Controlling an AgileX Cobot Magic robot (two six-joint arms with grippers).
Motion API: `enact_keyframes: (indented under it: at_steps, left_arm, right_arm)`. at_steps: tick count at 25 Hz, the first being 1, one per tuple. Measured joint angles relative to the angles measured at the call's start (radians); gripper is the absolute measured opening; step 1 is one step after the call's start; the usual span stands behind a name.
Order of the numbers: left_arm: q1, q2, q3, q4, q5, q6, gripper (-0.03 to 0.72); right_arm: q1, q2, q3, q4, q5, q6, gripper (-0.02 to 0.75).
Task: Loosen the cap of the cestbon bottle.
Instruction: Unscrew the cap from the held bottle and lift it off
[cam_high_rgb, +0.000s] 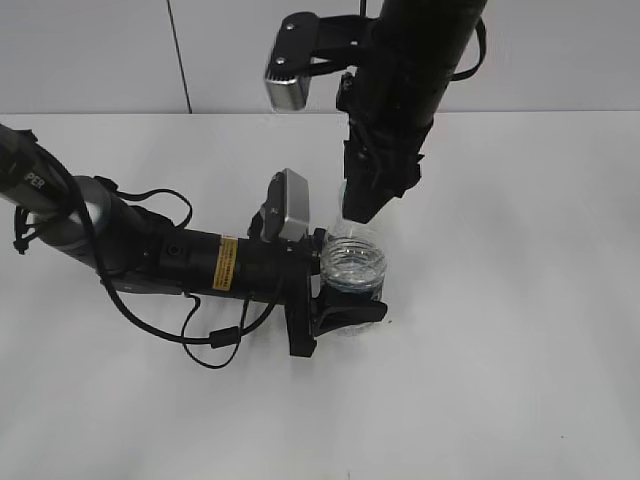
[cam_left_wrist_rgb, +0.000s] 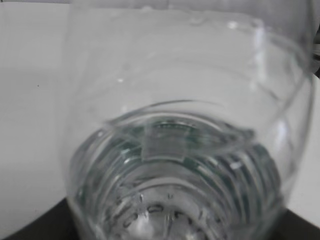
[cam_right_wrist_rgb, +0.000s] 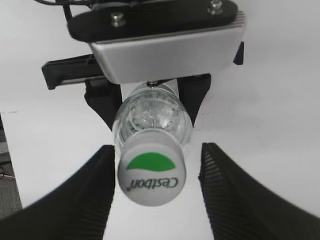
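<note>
Right wrist view shows the step in hand most plainly: the right end effector (cam_right_wrist_rgb: 155, 192) stands spread wide over the cap (cam_right_wrist_rgb: 150, 172), one ribbed black finger to either side, and neither finger touches it. The cap sits between the fingers but nearer the left-hand one in that view, and the fingers, having already closed on it, are now opening to let it go. The next move, as I read it, calls for centring the fingers on the cap, closing firmly on its rim, then turning the wrist while the other arm holds the bottle from spinning. The left end effector (cam_high_rgb: 340, 292) is clamped round the body of the bottle (cam_high_rgb: 354, 264), which stands upright on the table (cam_high_rgb: 520, 350); in the exterior view its black fingers hug the bottle on both sides. The left wrist view is filled by clear ribbed plastic right against that end effector, with a trace of green behind it. The cap is white and round, with a green patch and "Cestbon" lettering on top, and narrower than the clear, ribbed shoulders just below it. Whether the cap is already loosened cannot be told.
</note>
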Motion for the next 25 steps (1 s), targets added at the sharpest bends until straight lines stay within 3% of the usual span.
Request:
enact_keyframes:
  at_steps: [9, 20, 25]
  left_arm:
    - [0.0, -0.001, 0.0, 0.001, 0.0, 0.0, 0.405]
    - [0.0, -0.001, 0.0, -0.008, 0.002, 0.0, 0.405]
    - [0.0, -0.001, 0.0, -0.014, 0.002, 0.0, 0.405]
  right_arm:
    - [0.0, -0.063, -0.007, 0.041, 0.001, 0.297, 0.424]
    - [0.0, -0.065, -0.021, -0.005, 0.002, 1.144, 0.424]
    - [0.0, -0.066, -0.021, -0.022, 0.002, 1.33, 0.424]
